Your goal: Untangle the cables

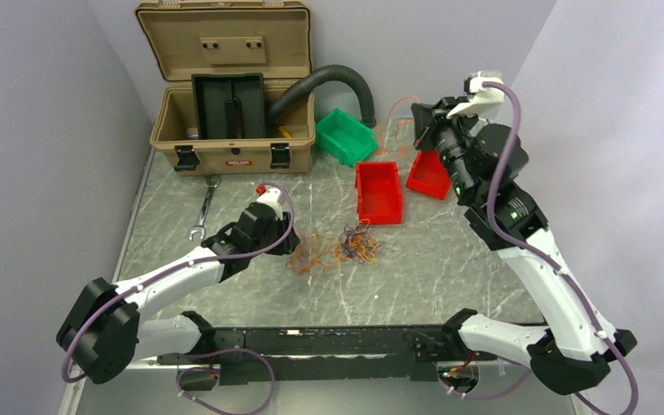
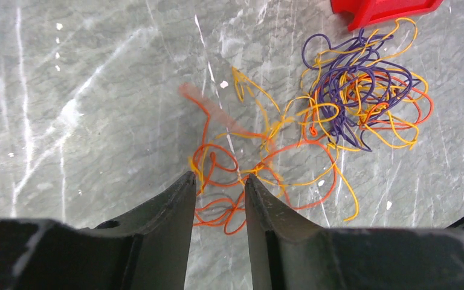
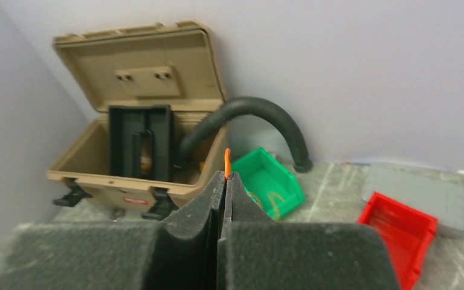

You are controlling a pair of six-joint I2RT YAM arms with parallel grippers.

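Note:
The cables lie on the marble table in two linked heaps: a purple, orange and yellow clump (image 2: 362, 90) and a looser orange and yellow clump (image 2: 260, 163), seen together from above as one tangle (image 1: 346, 246). My left gripper (image 2: 219, 176) is low over the looser clump, open, with orange loops lying on the table in the gap between its fingers. My right gripper (image 3: 227, 175) is raised at the back right (image 1: 422, 117), shut on one orange cable that arcs out from the fingertips and hangs down.
An open tan case (image 1: 233, 112) with a black corrugated hose (image 1: 337, 78) stands at the back. A green bin (image 1: 346, 136) and two red bins (image 1: 379, 192) (image 1: 428, 173) sit right of it. A wrench (image 1: 203, 207) lies at the left.

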